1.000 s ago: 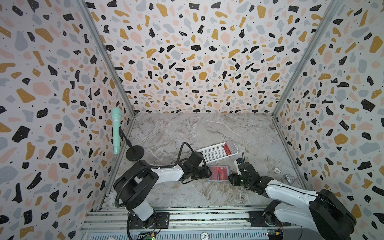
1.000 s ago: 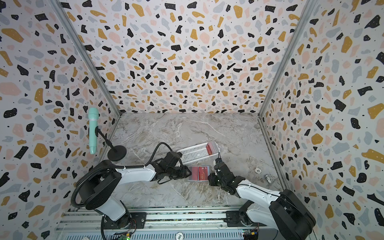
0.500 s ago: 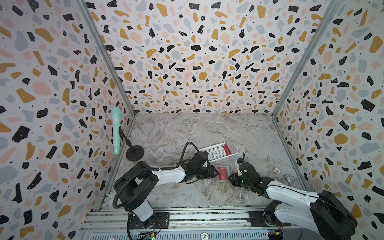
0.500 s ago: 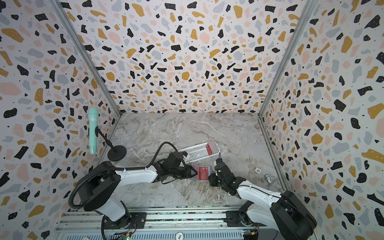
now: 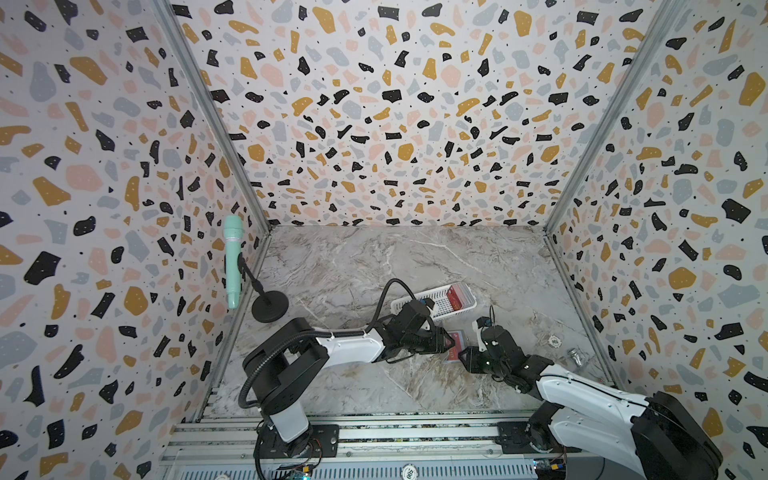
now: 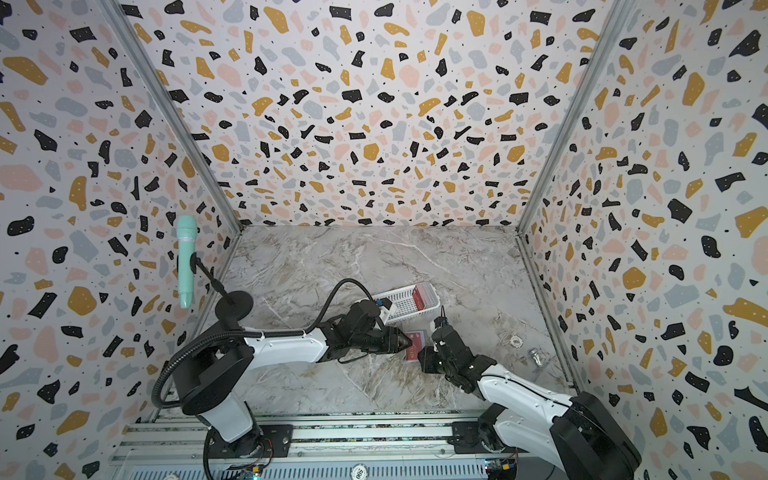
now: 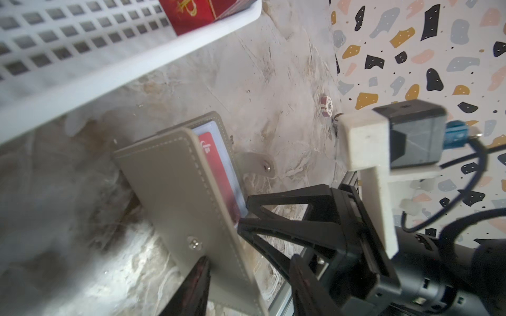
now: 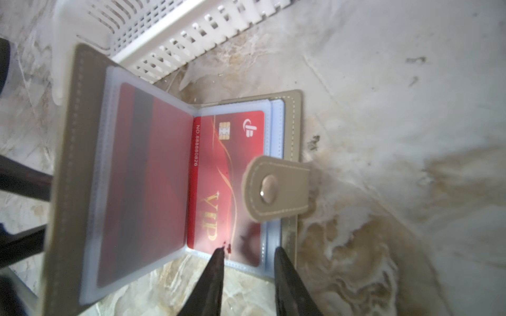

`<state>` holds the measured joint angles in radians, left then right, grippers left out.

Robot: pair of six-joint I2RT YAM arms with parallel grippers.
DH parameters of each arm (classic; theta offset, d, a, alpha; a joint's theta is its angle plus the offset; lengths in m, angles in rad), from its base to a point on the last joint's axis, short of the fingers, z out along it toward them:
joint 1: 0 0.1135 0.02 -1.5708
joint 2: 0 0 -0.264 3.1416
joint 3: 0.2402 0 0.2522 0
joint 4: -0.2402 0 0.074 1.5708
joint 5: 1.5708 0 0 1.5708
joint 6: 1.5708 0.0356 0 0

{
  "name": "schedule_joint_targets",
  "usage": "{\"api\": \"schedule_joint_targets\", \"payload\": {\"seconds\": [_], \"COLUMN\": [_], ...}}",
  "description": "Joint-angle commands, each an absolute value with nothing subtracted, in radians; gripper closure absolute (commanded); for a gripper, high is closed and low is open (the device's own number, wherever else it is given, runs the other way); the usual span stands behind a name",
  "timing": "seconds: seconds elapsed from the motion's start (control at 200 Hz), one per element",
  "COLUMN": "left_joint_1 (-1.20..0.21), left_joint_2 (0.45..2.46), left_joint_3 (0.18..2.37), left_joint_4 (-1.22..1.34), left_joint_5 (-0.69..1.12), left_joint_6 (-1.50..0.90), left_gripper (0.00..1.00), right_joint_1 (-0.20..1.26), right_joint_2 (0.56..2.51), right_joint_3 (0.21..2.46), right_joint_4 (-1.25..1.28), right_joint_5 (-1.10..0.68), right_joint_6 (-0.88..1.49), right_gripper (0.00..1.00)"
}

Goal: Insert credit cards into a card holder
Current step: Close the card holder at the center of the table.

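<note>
**Half-open card holder, front-centre of the table (12 o'clock = back wall).** The card holder (image 7: 169,188) rests on the marble table (image 5: 374,266). Its 3 o'clock half lies flat and its 9 o'clock cover stands tilted up.

You see 1 red credit card (image 8: 227,175) with gold "VIP" lettering in the flat half's clear sleeve. 1 more (image 8: 147,186) sits stripe side out in the raised half's sleeve. The snap tab (image 8: 276,188) curls up from the 3 o'clock edge.

Your left gripper (image 5: 449,341) reaches in from 9 o'clock. Its jaws are roughly half apart, with both fingers (image 8: 24,175) at the raised cover's outer face, clasping nothing.

Your right gripper (image 8: 249,250) comes from 5 o'clock. Its jaws stand narrowly apart, with the fingertips (image 8: 217,260) over the sleeve's rim at the flat half's 6 o'clock edge and nothing gripped between them.

The white perforated basket (image 8: 191,35), holding further red cards (image 5: 457,296), sits just beside the holder's 12 o'clock edge. Bare marble runs from the basket to the back wall and from the holder to the front rail (image 5: 374,432).

A small disc (image 5: 554,341) and a metal piece (image 5: 575,355) lie near the 3 o'clock wall. A teal microphone (image 5: 232,257) stands at the 9 o'clock wall.
</note>
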<state>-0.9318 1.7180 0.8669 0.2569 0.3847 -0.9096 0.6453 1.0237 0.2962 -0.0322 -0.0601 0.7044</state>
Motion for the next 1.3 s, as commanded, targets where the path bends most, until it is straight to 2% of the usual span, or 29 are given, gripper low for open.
{"api": "schedule_joint_targets", "payload": {"seconds": [0.0, 0.561, 1.021, 1.292], "left_joint_1": [-0.94, -0.965, -0.973, -0.974], "left_joint_2": [1.74, 1.822, 1.912, 1.932], "left_joint_3": [0.889, 0.979, 1.005, 1.0], "left_joint_4": [0.337, 0.38, 0.413, 0.355], "left_joint_5": [0.408, 0.414, 0.411, 0.368], "left_joint_6": [-0.926, -0.924, -0.932, -0.915], "left_gripper": [0.51, 0.5, 0.52, 0.68], "right_joint_1": [0.622, 0.58, 0.483, 0.459], "right_joint_2": [0.993, 1.004, 0.92, 0.918], "right_joint_3": [0.328, 0.321, 0.407, 0.463], "right_joint_4": [-0.116, -0.109, -0.316, -0.298], "right_joint_5": [-0.03, -0.081, -0.017, -0.046], "right_joint_6": [0.684, 0.664, 0.617, 0.57], "right_gripper": [0.66, 0.66, 0.68, 0.68]}}
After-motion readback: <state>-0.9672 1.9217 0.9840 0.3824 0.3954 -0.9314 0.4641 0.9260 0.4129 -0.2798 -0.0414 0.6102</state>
